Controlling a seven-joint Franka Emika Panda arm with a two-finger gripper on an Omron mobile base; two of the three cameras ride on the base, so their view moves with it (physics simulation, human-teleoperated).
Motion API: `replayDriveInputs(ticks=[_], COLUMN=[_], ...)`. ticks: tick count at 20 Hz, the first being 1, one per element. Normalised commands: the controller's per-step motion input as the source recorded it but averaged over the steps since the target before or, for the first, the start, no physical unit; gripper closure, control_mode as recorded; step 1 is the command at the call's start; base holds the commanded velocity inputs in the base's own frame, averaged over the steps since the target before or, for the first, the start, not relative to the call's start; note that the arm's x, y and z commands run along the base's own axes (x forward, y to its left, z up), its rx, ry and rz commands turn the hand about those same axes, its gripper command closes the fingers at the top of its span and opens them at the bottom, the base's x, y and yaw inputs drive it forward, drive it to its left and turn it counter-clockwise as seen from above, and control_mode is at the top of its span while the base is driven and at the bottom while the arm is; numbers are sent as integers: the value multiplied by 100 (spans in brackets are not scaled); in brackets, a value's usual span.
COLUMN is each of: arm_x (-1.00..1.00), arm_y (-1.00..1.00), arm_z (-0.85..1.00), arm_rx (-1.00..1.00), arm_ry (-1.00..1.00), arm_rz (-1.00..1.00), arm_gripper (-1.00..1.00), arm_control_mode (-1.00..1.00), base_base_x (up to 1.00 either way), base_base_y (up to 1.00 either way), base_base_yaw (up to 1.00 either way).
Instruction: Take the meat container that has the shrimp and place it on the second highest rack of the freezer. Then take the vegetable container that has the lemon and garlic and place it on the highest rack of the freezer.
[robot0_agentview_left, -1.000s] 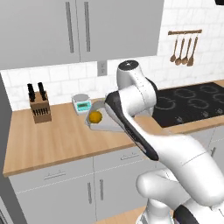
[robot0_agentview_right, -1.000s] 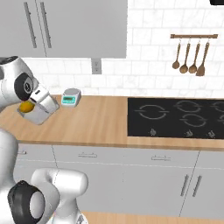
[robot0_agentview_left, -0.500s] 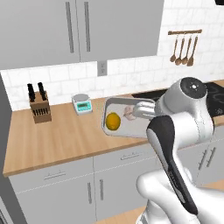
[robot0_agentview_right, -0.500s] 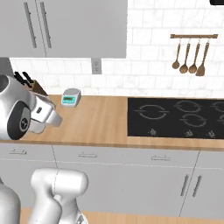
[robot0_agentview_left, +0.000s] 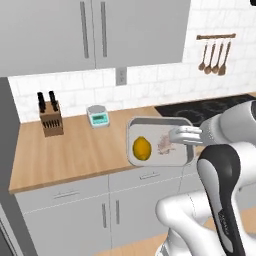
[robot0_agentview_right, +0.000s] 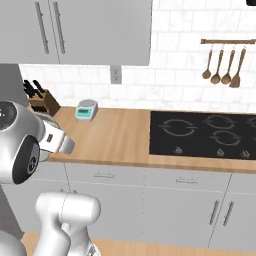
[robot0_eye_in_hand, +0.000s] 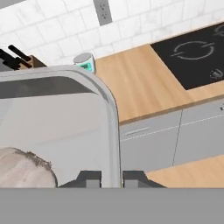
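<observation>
Container (robot0_agentview_left: 160, 161) rim between jaws

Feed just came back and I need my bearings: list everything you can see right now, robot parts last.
vegetable container: one, grey tray, held over the counter's front edge
lemon: one, yellow, inside the tray
garlic: one, pale, beside the lemon
knife block: one, brown with black handles, counter's left end
kitchen scale: one, grey and teal, by the wall
cooktop: one, black, right
utensils: four, brown, hanging on the wall rail
claw: one, dark tips clamping the tray rim
</observation>
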Motion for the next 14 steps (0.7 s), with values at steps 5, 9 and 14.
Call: replayDriveInputs(ticks=[5, 9, 14], arm_x=[0, 0, 0], arm_y=[0, 0, 0], arm_z=[0, 0, 0], arm_rx=[0, 0, 0], arm_ry=[0, 0, 0], arm_rz=[0, 0, 0], arm_gripper=[100, 100, 100], arm_control_mode=[100, 100, 100], base_base_x=[-27, -65, -60], base_base_y=[-4, 0, 17], base_base_yaw=[26, 26, 22])
